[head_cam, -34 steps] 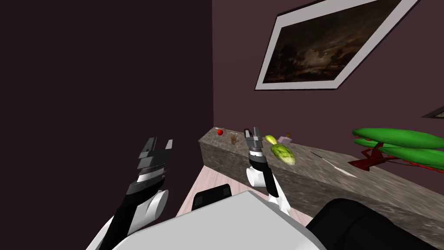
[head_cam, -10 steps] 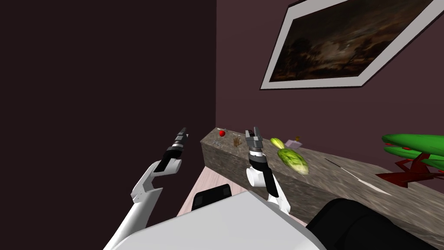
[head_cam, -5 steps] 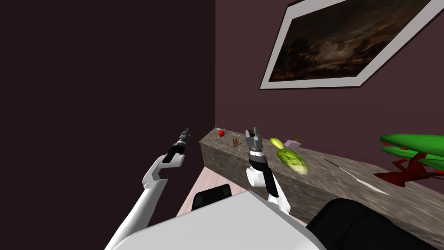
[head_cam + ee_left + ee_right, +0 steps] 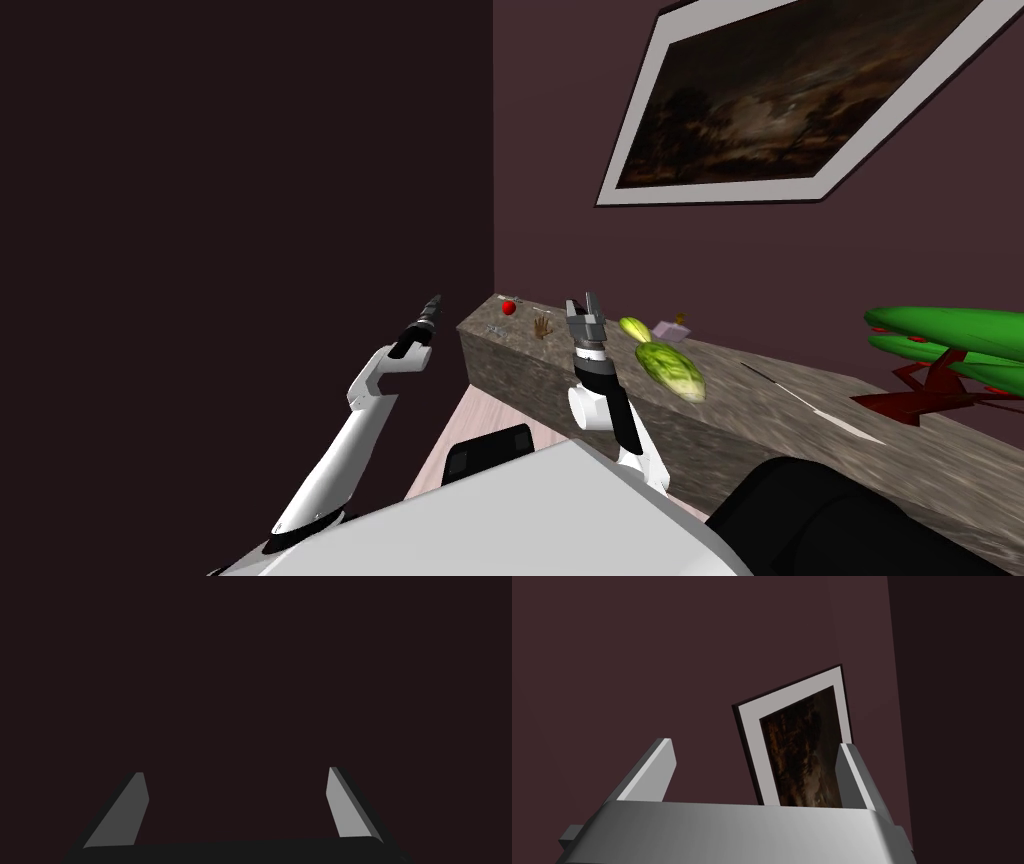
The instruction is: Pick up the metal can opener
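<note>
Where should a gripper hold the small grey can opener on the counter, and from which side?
The can opener lies flat and thin near the counter's left end: grip across its middle from above. Its parts are too small to tell.

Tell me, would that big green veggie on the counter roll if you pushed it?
Probably. The green vegetable looks rounded and longish, so a push on its long side would likely roll it across the flat counter. It looks leafy, so I would guess it is light and a bit squashy.

The stone counter (image 4: 530, 385) carries a red ball (image 4: 508, 308), two green vegetables (image 4: 670, 368) and a green-leafed plant (image 4: 940, 335).
</note>
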### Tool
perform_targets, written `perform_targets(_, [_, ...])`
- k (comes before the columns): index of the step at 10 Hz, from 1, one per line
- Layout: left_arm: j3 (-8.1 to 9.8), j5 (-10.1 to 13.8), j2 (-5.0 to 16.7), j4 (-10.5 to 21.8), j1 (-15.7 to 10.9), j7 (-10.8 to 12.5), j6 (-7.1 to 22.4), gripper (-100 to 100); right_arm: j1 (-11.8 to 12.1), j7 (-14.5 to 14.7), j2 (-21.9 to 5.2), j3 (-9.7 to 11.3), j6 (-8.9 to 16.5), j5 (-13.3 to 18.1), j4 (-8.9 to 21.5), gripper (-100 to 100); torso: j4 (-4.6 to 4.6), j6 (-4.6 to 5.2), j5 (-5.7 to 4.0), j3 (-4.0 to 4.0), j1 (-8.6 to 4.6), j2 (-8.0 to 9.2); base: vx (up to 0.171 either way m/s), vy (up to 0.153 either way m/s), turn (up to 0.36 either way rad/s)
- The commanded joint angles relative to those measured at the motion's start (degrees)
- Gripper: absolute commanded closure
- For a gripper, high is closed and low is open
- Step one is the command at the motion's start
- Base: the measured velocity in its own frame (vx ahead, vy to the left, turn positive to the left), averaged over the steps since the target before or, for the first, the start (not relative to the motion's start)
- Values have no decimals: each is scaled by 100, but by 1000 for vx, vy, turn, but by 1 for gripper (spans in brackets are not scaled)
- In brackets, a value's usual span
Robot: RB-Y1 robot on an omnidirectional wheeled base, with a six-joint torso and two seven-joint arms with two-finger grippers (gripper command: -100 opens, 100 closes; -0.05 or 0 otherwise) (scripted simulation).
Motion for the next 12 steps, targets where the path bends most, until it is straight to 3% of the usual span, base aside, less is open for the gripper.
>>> perform_targets(1, [-10, 24, 23, 108, -160, -31, 286, -100, 0, 0, 0, 0, 0, 0, 0, 0, 0, 0, 0, 0, 0, 0, 4, -33, -20])
perform_targets(2, [-10, 24, 23, 108, -160, -31, 348, -100, 0, 0, 0, 0, 0, 0, 0, 0, 0, -2, 0, 1, 1, 1, 1, -15, 4])
perform_targets(3, [-15, 54, 38, 398, -434, -90, 555, -100, 0, 0, 0, 0, 0, 0, 0, 0, 1, -3, 1, 2, 7, 3, -1, -32, -43])
perform_targets(4, [-15, 54, 38, 407, -434, -90, 696, -100, 0, 0, 0, 0, 0, 0, 0, 0, 1, -1, 0, 2, 2, 3, -3, -30, -26])
perform_targets(9, [-36, 191, 79, 1210, -1186, -275, 1523, -100, 0, 0, 0, 0, 0, 0, 0, 0, 0, -3, -1, 2, -2, 3, 0, -44, -42])
perform_targets(11, [-36, 191, 79, 1359, -1231, -275, 1722, -100, 0, 0, 0, 0, 0, 0, 0, 0, 0, -2, -1, 2, -2, 3, 0, -28, -20])
perform_targets(12, [-45, 249, 92, 1688, -1485, -339, 1925, -100, 0, 0, 0, 0, 0, 0, 0, 0, 0, -4, 1, 3, 6, 5, -1, -28, -73])
